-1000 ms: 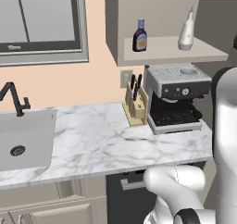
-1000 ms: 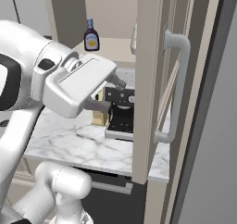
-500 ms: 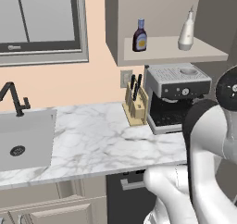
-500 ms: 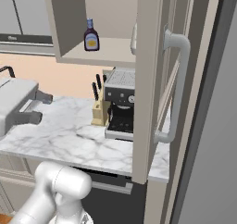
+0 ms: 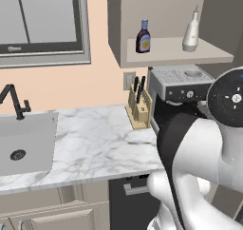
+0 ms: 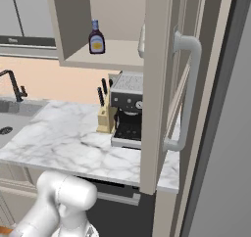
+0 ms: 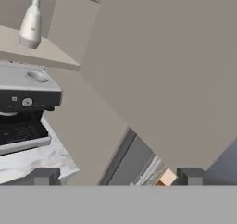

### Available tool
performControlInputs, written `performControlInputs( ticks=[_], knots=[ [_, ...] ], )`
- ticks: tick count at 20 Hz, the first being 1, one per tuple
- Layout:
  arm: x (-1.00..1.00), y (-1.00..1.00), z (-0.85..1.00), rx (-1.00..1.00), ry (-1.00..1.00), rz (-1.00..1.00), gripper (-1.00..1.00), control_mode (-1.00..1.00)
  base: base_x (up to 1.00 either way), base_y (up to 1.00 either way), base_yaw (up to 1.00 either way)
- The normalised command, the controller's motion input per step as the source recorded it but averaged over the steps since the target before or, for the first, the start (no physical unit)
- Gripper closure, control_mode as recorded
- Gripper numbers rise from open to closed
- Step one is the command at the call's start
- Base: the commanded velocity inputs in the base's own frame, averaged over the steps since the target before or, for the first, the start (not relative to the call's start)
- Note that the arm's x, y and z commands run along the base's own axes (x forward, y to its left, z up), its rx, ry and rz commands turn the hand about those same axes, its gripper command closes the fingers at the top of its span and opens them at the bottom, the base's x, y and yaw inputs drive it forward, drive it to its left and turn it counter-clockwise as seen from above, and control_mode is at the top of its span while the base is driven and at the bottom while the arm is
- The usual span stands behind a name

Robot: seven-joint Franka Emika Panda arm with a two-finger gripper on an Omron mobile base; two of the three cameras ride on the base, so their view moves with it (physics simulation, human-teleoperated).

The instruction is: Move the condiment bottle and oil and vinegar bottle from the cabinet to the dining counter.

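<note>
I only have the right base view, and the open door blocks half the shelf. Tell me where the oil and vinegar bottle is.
Observer: The oil and vinegar bottle stands upright on the cabinet shelf, to the right of the condiment bottle and apart from it.
Operator: Now report the jaws.
Observer: In the hand view the jaws stand open with nothing between them.

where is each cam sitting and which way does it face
Left base view: behind the arm's left, facing the sink, the worktop and the open cabinet; white arm at lower right.
Right base view: behind its right, facing the cabinet's door edge; arm at lower left.
Hand view: on the hand, facing the door; open gripper fingertips at bottom.
Shared: condiment bottle, espresso machine.
</note>
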Motion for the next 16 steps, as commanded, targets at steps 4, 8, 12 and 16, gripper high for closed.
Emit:
performControlInputs(
  ticks=[4,8,12,16],
  knots=[
    [0.55,0.10,0.00,0.21,0.15,0.24,-1.00,-1.00,0.00,0.00,0.00],
    [0.68,0.00,0.00,0.30,0.07,0.21,-1.00,-1.00,0.00,0.00,0.00],
    [0.73,0.01,0.00,0.34,0.04,0.18,-1.00,-1.00,0.00,0.00,0.00],
    [0.74,0.04,0.00,0.27,0.00,0.14,-1.00,-1.00,0.00,0.00,0.00]
  ],
)
